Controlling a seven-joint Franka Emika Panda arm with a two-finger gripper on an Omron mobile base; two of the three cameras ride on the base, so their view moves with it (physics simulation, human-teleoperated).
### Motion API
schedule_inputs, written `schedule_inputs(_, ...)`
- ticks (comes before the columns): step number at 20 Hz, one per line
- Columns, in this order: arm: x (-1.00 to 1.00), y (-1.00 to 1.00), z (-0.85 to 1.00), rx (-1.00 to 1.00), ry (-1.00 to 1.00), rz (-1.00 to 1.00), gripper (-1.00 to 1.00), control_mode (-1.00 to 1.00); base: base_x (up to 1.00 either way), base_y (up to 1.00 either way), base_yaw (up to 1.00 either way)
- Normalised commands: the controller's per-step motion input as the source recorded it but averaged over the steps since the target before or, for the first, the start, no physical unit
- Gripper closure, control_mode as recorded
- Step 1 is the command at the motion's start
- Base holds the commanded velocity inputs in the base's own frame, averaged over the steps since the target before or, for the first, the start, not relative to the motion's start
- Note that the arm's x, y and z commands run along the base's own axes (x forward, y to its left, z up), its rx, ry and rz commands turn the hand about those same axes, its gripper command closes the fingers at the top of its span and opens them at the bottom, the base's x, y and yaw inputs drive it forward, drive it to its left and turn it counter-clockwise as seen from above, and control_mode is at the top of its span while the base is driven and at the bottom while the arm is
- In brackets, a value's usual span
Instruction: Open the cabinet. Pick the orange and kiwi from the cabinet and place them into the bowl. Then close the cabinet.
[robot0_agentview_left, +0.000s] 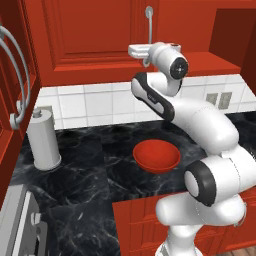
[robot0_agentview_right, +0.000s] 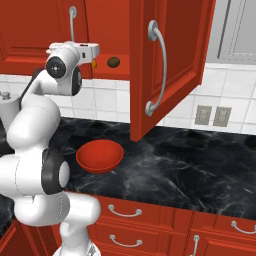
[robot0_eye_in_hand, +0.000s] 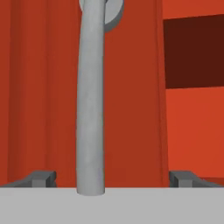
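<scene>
Hand view shows the open gripper (robot0_eye_in_hand: 111, 178) straddling the left door's handle (robot0_eye_in_hand: 91, 109), cabinet-opening half done; next, I'd judge, close and pull.

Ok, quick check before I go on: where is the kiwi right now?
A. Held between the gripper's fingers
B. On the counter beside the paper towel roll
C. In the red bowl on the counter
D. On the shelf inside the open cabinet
D: in the right base view the kiwi lies on the shelf of the cabinet, beside its open right door; the bowl holds no fruit.
</scene>
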Motion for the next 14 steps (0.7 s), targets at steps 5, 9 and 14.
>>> schedule_inputs(5,0.0,0.0,0.0,0.0,0.0,0.0,1.0,-1.0,0.0,0.0,0.0)
schedule_inputs(9,0.0,0.0,0.0,0.0,0.0,0.0,1.0,-1.0,0.0,0.0,0.0)
schedule_inputs(14,0.0,0.08,0.33,0.0,0.0,-0.01,1.0,-1.0,0.0,0.0,0.0)
